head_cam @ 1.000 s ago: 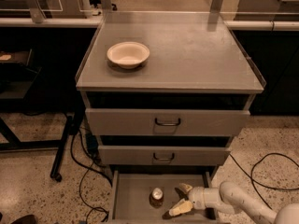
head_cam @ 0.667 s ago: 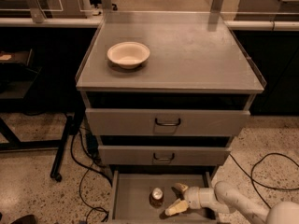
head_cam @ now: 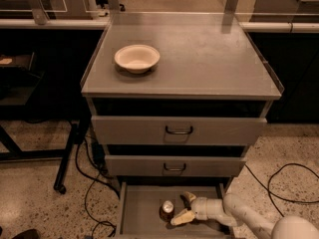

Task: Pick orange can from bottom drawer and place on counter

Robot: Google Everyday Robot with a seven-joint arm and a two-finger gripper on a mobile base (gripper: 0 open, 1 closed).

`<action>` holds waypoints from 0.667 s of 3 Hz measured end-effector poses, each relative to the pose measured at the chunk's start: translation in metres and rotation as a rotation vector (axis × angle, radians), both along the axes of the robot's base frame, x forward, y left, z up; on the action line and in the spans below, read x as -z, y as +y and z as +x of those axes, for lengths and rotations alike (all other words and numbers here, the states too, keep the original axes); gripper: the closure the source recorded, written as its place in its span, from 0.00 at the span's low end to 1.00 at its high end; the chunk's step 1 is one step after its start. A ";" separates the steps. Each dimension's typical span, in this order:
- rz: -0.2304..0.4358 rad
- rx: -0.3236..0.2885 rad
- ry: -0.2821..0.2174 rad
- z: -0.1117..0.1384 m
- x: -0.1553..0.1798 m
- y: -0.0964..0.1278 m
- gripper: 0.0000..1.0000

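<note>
— Well, where do we see the orange can?
— Upright in the bottom drawer, which stands open. Our gripper is just right of the can, jaws spread apart and holding nothing.
— And what is around?
— The two upper drawers stand directly above the tray. On the counter a white bowl sits at the left. Cables lie on the floor.

Crept further left along the bottom drawer with the hand over the last second. Started out well clear of the orange can, now parked just beside its right side, fingers spread wide, one behind and one in front. Can't tell if touching.
</note>
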State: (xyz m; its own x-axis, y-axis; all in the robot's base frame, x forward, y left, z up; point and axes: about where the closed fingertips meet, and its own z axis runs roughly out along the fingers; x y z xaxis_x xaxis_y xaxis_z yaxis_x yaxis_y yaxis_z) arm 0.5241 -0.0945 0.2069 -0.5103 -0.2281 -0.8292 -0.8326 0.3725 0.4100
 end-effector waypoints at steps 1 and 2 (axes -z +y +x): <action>0.043 0.050 0.015 0.006 0.036 0.025 0.00; 0.046 0.043 0.013 0.009 0.043 0.031 0.00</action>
